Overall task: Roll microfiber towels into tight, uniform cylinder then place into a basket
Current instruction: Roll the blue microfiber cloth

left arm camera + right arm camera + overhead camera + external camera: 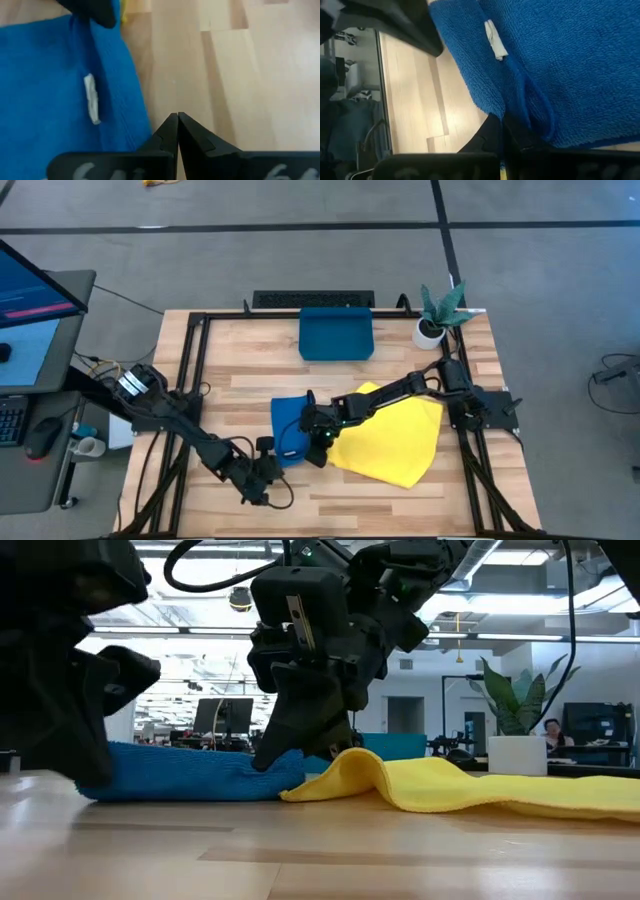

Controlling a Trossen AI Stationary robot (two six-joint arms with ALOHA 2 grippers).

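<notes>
The royal blue towel (288,425) lies flat on the table's middle, with a white tag (495,40) showing. The yellow towel (392,436) lies spread to its right, its humped left edge (345,765) against the blue one. My right gripper (316,440) is down at the blue towel's near right part, shut on it. My left gripper (177,120) is shut, low over bare wood just beside the blue towel's edge (142,125), near its front left corner. The teal basket (335,335) stands at the far middle. My right gripper pinches the blue towel between its two fingers at a puckered fold (527,107) near its edge. The fingers slant down from the table's right. The towel bunches around the fingers, and the rest lies on the table (180,775).
A small white pot with a green plant (432,320) stands at the far right corner. Black frame rails (190,360) run along the table's left and right sides. Bare wood (330,500) lies along the near edge. A monitor and desk (30,310) stand off the table's left.
</notes>
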